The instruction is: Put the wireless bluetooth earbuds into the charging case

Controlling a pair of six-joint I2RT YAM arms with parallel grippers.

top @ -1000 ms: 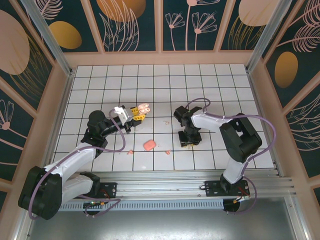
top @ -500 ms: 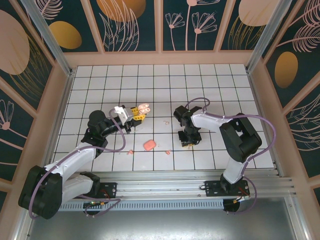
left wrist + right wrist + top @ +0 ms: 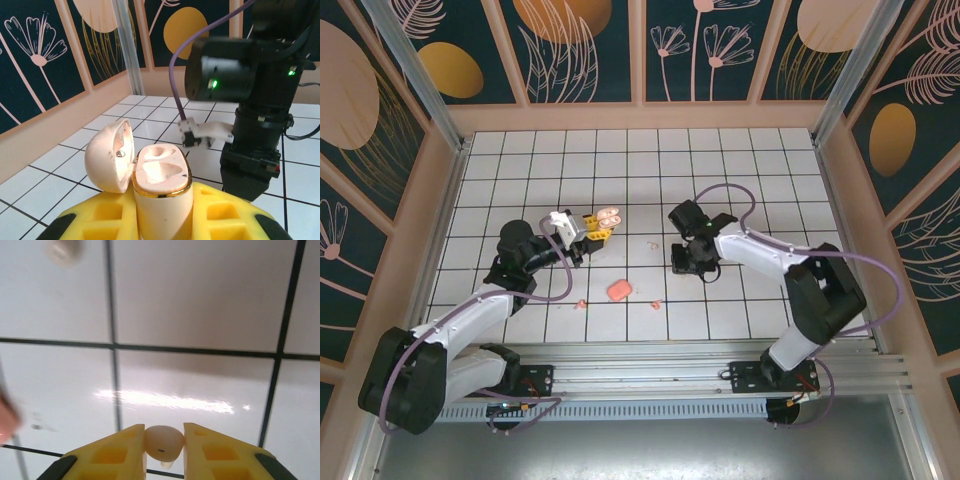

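My left gripper [image 3: 592, 230] is shut on the peach charging case [image 3: 161, 175], held upright with its lid [image 3: 110, 155] hinged open to the left. Both sockets in the case look empty. My right gripper [image 3: 164, 441] is shut on one pale peach earbud [image 3: 163, 442], pinched between the yellow fingers [image 3: 117, 452] above the white tiles. In the top view the right gripper [image 3: 682, 262] hangs a little right of the case [image 3: 608, 215]. Loose earbuds lie on the tiles, one [image 3: 653, 243] between the grippers and two nearer the front [image 3: 582, 302] [image 3: 656, 303].
A closed pink case [image 3: 618, 290] lies on the tiles in front of both grippers. The right arm's black wrist [image 3: 250, 100] stands close behind the open case. Peach walls [image 3: 640, 118] ring the tiled floor. A blurred earbud [image 3: 64, 250] lies ahead of the right gripper.
The right gripper has lifted from the tiles and moved up and left toward the open case, its elbow swinging out to the right. The left arm has stayed still with the case.
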